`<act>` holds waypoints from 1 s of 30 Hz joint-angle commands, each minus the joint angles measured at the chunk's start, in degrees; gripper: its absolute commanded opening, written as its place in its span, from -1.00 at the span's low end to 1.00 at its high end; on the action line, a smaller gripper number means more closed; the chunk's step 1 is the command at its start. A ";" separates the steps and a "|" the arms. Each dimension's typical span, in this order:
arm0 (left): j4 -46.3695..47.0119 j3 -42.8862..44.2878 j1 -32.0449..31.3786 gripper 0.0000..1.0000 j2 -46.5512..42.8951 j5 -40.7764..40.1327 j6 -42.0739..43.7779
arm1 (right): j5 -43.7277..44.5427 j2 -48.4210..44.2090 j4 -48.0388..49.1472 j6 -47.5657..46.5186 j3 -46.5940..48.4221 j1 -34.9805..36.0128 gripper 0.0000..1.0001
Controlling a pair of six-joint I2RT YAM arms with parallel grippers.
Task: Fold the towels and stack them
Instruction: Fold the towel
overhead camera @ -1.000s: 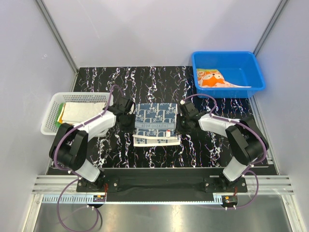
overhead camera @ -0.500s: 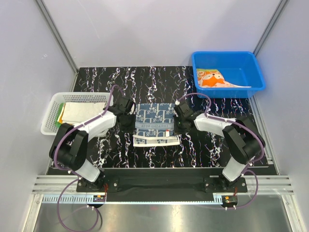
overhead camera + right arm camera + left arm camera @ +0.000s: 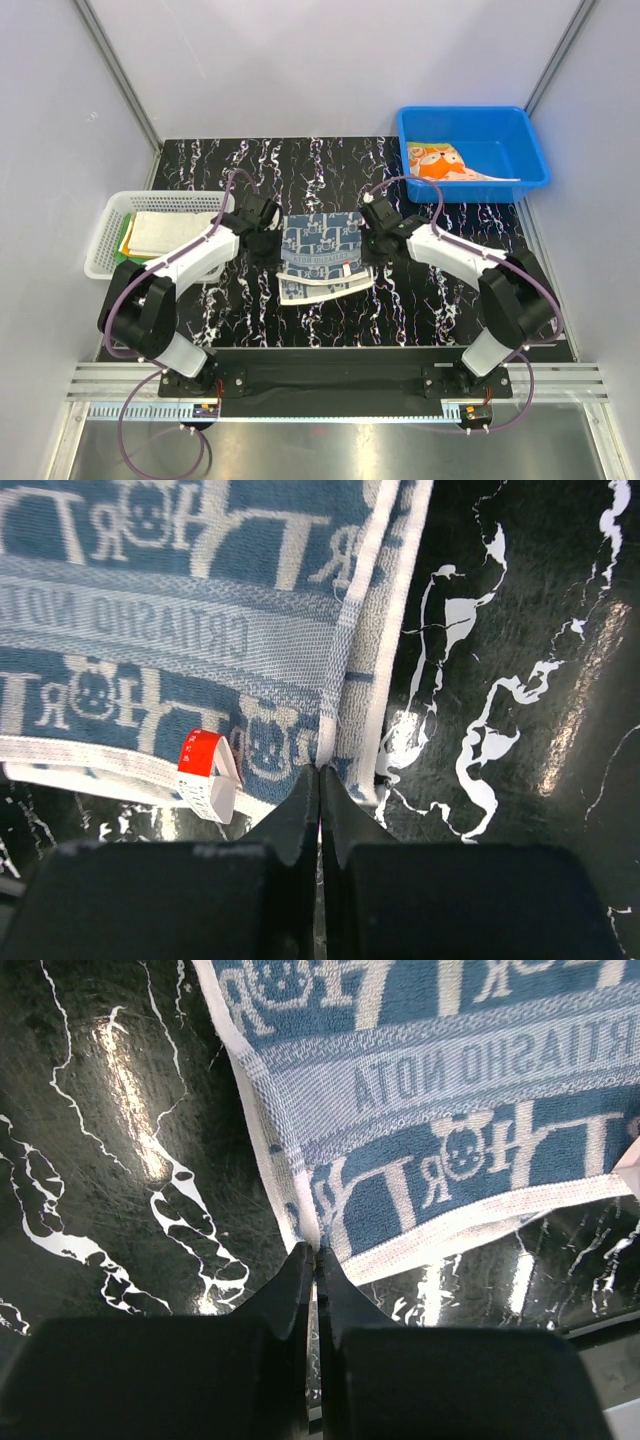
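Black marbled table point(image 3: 420, 300) is filling the floor of a pale-walled booth, and the navy towel point(image 3: 320, 245) is lying at its middle, between the two arms. The left gripper point(image 3: 316, 1255) is reaching in from the left with its fingers clamped together, pinching the towel's left hem near the front corner. The right gripper point(image 3: 319, 775) is doing the same on the opposite side, its fingers squeezed tight on the doubled right hem, just beside a red tag point(image 3: 200, 755). The towel's near edge is curling up off the table.

At the far left a basket point(image 3: 105, 235) is holding a folded white towel point(image 3: 165, 232); green and yellow edges are peeking out beside it, probably more cloths. Well apart, at the back right, a bin point(image 3: 530, 150) is holding the fox towel point(image 3: 440, 162).
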 commanded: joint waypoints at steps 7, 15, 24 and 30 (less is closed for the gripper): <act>-0.51 0.56 -1.67 -1.00 -5.13 0.40 -2.56 | 0.06 -5.23 -3.28 -1.23 1.92 0.51 -0.91; 0.54 0.30 -1.76 -1.00 -3.64 1.89 -2.74 | -1.34 -1.01 -2.23 -0.97 0.08 0.51 -0.88; 3.00 -1.64 -1.67 -1.00 -1.62 2.94 -2.74 | -1.87 -0.83 -0.47 -0.88 -1.95 0.51 -1.00; -0.67 1.96 -2.20 -1.00 -3.27 2.86 -3.09 | -1.69 -3.82 -2.92 -2.11 0.15 0.51 -1.00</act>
